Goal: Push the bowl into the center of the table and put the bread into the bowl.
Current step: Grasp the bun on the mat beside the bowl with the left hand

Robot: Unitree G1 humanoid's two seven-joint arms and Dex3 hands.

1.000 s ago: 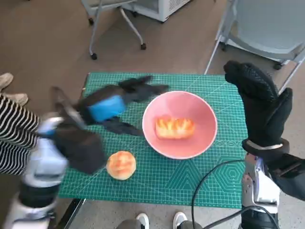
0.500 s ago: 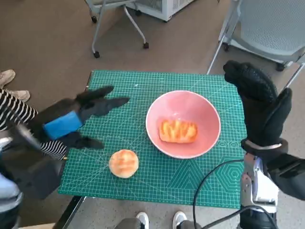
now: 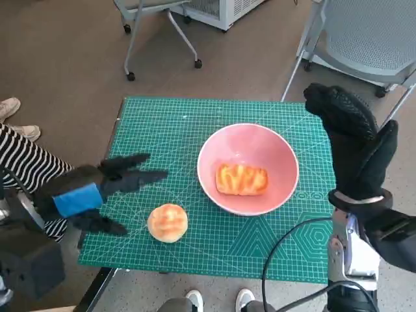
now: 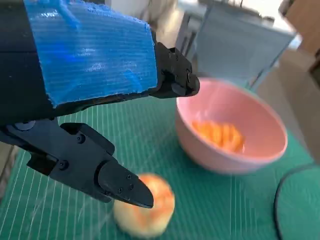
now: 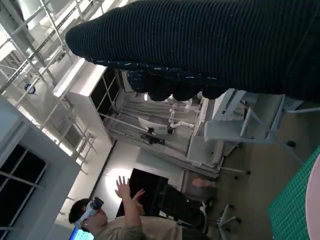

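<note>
Pink bowl (image 3: 247, 169) sits on the green mat (image 3: 214, 240), roughly mid-table, slightly right of center. One glazed bread loaf (image 3: 242, 179) lies inside it. A round bun (image 3: 168, 223) sits on the mat outside the bowl, near the front-left edge, apart from the bowl.

Left hand (image 3: 97, 190) hovers over the mat's left edge, fingers spread, holding nothing; bun is just beside its fingertips, no contact visible. Right hand (image 3: 354, 146) is raised upright off the table's right side, fingers extended, empty.

Around: striped sleeve (image 3: 26, 170) at left, shoes (image 3: 16, 120) on the floor, chair legs on casters (image 3: 162, 39) behind the table, black cable (image 3: 286, 257) crossing the mat's front-right corner. Person with a raised hand (image 5: 127, 207) shows in the right wrist view.
</note>
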